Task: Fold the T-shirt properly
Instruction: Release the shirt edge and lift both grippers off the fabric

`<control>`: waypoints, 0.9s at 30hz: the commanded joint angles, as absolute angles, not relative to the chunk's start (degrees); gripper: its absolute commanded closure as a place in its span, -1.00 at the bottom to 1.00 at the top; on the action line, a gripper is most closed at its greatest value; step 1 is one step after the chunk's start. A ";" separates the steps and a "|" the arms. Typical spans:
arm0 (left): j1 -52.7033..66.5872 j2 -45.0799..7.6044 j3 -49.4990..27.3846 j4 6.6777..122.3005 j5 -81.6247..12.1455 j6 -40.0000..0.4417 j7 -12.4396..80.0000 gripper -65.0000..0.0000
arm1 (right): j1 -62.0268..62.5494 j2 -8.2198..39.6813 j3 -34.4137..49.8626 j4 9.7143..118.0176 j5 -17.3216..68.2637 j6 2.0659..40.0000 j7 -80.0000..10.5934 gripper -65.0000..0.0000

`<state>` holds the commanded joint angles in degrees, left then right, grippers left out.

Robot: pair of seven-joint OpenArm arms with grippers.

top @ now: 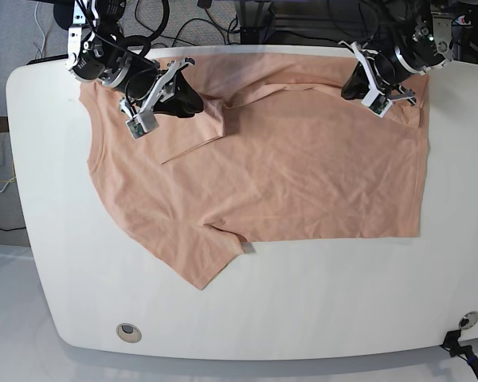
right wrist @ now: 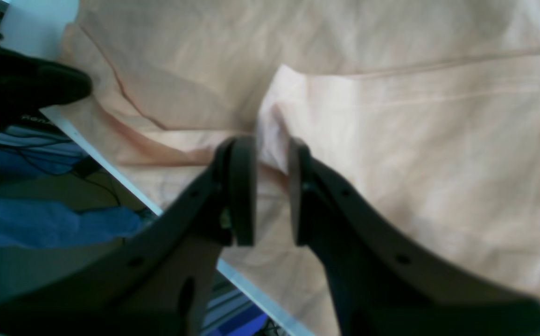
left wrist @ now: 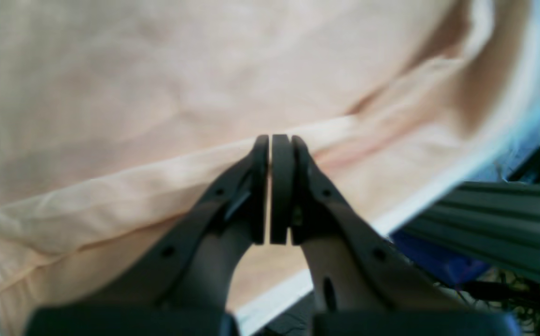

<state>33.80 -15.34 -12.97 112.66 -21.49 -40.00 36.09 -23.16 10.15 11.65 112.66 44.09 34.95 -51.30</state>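
- No brand, label or legible writing shows on the cloth; a red mark sits at the worktop's right edge in the base view, too cut off to read.
- The large peach-pink short-sleeved cotton T-shirt (top: 303, 167) lies spread across the far half of the white, round-cornered worktop (top: 319, 310), its long axis running left to right in the base view.
- One sleeve points toward the near edge at lower left; the straight hem stands at the right.
- The side facing up is plain, soft and lightly creased, with a fold of cloth turned over along the far edge.
- The left gripper (left wrist: 277, 140), dark matte plastic with curved arms, has its jaws pressed nearly together on a folded edge of the T-shirt (left wrist: 157, 93), only a thin slit between the pads.
- The right gripper (right wrist: 272, 144) has its jaws partly apart, with a raised ridge of the T-shirt (right wrist: 438, 154) standing between them; whether the pads press the cloth I cannot tell.
- In the base view the left gripper (top: 374, 89) sits at the far right corner, the right gripper (top: 171, 95) at the far left.
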 joint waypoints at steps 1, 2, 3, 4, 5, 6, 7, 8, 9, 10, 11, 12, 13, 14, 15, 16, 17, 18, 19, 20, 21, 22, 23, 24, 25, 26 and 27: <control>34.68 -15.43 -13.05 113.19 -21.49 -40.00 36.00 1.00 | -23.16 10.15 11.65 112.66 44.09 34.95 -51.30 0.64; 35.65 -16.04 -13.85 113.71 -21.49 -40.00 36.00 1.00 | -23.16 10.15 11.65 112.66 44.09 34.95 -51.30 0.64; 36.70 -16.48 -14.64 113.89 -21.49 -40.00 36.00 1.00 | -23.16 10.15 11.65 112.66 44.09 34.95 -51.30 0.64; 37.32 -16.48 -14.99 113.89 -21.49 -40.00 36.00 1.00 | -23.16 10.15 11.65 112.66 44.09 34.95 -51.30 0.64; 37.76 -16.66 -15.16 113.89 -21.49 -40.00 36.00 1.00 | -23.16 10.15 11.65 112.66 44.09 34.95 -51.30 0.64; 37.76 -16.66 -15.25 113.89 -21.49 -40.00 36.00 1.00 | -23.16 10.24 11.65 112.57 44.00 34.95 -51.30 0.64; 37.93 -16.66 -15.34 113.89 -21.23 -40.00 36.00 1.00 | -23.16 10.24 11.65 112.57 44.00 34.95 -51.30 0.64; 38.29 -16.66 -15.34 113.71 -21.14 -40.00 36.00 1.00 | -23.08 10.24 11.65 112.57 44.00 34.95 -51.30 0.64; 38.37 -16.66 -15.34 113.45 -21.14 -40.00 36.00 1.00 | -23.08 10.24 11.65 112.57 44.00 34.95 -51.30 0.64; 38.37 -16.48 -15.34 113.27 -21.14 -40.00 36.00 1.00 | -23.08 10.24 11.65 112.57 44.00 34.95 -51.30 0.64; 38.20 -16.40 -15.34 113.10 -21.14 -40.00 36.00 1.00 | -22.99 10.24 11.65 112.57 44.00 34.95 -51.30 0.64; 38.11 -16.40 -15.16 113.01 -21.14 -40.00 36.09 1.00 | -22.99 10.24 11.65 112.57 44.00 34.95 -51.30 0.64; 38.11 -16.31 -15.08 113.01 -21.14 -40.00 36.18 1.00 | -22.99 10.24 11.65 112.48 44.00 34.95 -51.30 0.64; 37.93 -16.31 -14.81 112.92 -21.14 -40.00 36.18 1.00 | -22.90 10.24 11.65 112.48 44.00 34.95 -51.30 0.64; 37.32 -16.31 -13.85 112.40 -21.05 -40.00 36.18 1.00 | -22.90 10.24 11.65 112.48 44.00 34.95 -51.30 0.64; 36.44 -16.31 -13.05 111.78 -21.05 -40.00 36.18 1.00 | -22.90 10.24 11.65 112.48 44.00 34.95 -51.30 0.64; 35.91 -16.31 -12.70 110.90 -21.05 -40.00 36.18 1.00 | -22.90 10.24 11.65 112.48 44.00 34.95 -51.30 0.64; 35.74 -16.31 -12.62 110.02 -21.05 -40.00 36.18 1.00 | -22.90 10.24 11.65 112.48 44.00 34.95 -51.30 0.64; 35.65 -16.31 -12.62 109.14 -21.05 -40.00 36.18 1.00 | -22.99 10.24 11.65 112.48 44.00 34.95 -51.30 0.64; 35.21 -16.31 -12.53 108.35 -21.05 -40.00 36.18 1.00 | -22.99 10.33 11.65 112.48 44.00 34.95 -51.30 0.64; 34.33 -16.31 -12.44 107.56 -21.05 -40.00 36.18 1.00 | -23.08 10.86 11.65 112.48 44.00 34.95 -51.30 0.64; 33.71 -16.31 -11.82 106.95 -21.05 -40.00 36.18 1.00 | -23.08 11.30 11.65 112.48 44.00 34.95 -51.30 0.64; 33.36 -16.31 -11.30 106.42 -21.05 -40.00 36.18 1.00 | -23.08 11.30 11.65 112.48 44.00 34.95 -51.30 0.64; 33.27 -16.31 -10.95 106.33 -21.05 -40.00 36.18 1.00 | -23.08 11.38 11.65 112.48 44.00 34.95 -51.30 0.64; 33.19 -16.31 -10.86 106.24 -21.05 -40.00 36.18 1.00 | -23.08 11.47 11.65 112.48 44.00 34.95 -51.30 0.64; 33.19 -16.31 -10.86 105.98 -21.05 -40.00 36.18 1.00 | -23.08 11.47 11.65 112.48 44.00 34.95 -51.30 0.64; 33.10 -16.31 -10.86 105.89 -21.05 -40.00 36.18 1.00 | -23.08 11.47 11.65 112.48 44.00 34.95 -51.30 0.64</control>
<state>33.10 -16.31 -10.86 105.89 -21.05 -40.00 36.18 -23.08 11.47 11.65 112.48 44.00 34.95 -51.30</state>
